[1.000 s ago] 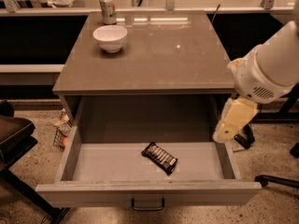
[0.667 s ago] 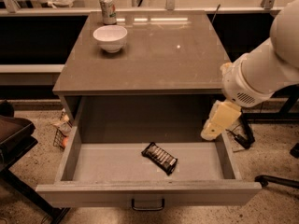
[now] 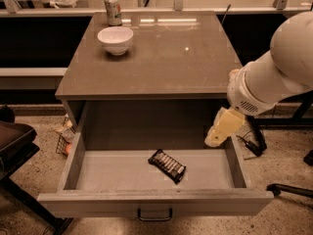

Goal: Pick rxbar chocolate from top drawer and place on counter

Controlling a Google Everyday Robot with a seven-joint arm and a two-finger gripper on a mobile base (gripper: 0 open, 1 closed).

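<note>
The rxbar chocolate (image 3: 167,165) lies flat on the floor of the top drawer (image 3: 146,203), a little right of the middle. It is turned on a slant, one end toward 10 o'clock and the other toward 4 o'clock, and nothing touches it. The drawer is pulled fully out, with its small dark pull handle (image 3: 154,214) at the centre of the front panel.

The hand (image 3: 213,140) hangs at about 2 o'clock from the bar, apart from it. It sits just inside the drawer's right wall and points down toward 7 o'clock. Whether it is spread or pressed together cannot be told; it holds nothing that shows. The bulky white arm (image 3: 279,72) rises from it toward 2 o'clock and out past the right edge.

Above the drawer is the glossy surface (image 3: 161,53). A white bowl (image 3: 115,39) stands near its 11 o'clock corner. A drinks can (image 3: 113,9) stands upright just beyond the bowl at 12 o'clock.
</note>
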